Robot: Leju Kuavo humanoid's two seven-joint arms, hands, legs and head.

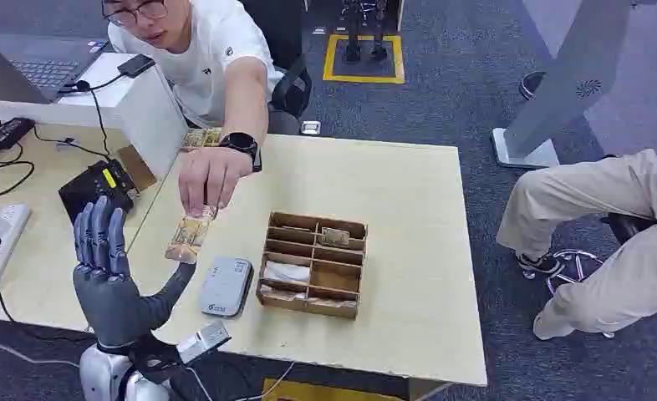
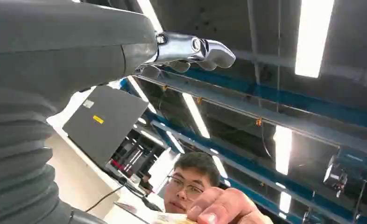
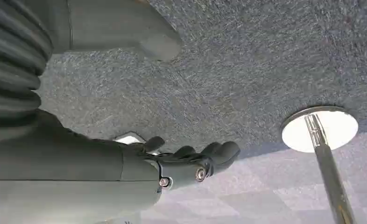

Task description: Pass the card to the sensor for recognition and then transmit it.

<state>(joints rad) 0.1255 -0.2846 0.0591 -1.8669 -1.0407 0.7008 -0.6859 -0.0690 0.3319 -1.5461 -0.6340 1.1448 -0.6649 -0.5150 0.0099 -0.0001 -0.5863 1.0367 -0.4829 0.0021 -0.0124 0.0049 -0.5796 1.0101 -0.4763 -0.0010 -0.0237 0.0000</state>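
A: Your L hand (image 1: 108,276) is raised upright at the table's (image 1: 409,251) front-left edge, palm twd the card, fingers straight up and close together, thumb out to the side; holding nothing.

B: And the card (image 1: 188,236)?

A: Just right of your fingers, above the tabletop; a person's hand (image 1: 211,178) pinches its far end from above; I can't tell if your thumb touches it. The grey sensor (image 1: 226,286) lies flat just right of that, then the wooden divided box (image 1: 313,263) w/ small items in its compartments.

B: R hand?

A: In the R wrist view your R hand (image 3: 191,161) hangs over grey carpet (image 3: 265,56), fingers extended, nothing in them; a chrome stand's round base (image 3: 320,128) nearby.

B: Room?

A: Far left a desk w/ cables and a black device (image 1: 97,186); a laptop (image 1: 33,63) behind; far right a seated person's legs (image 1: 593,225) in beige trousers.
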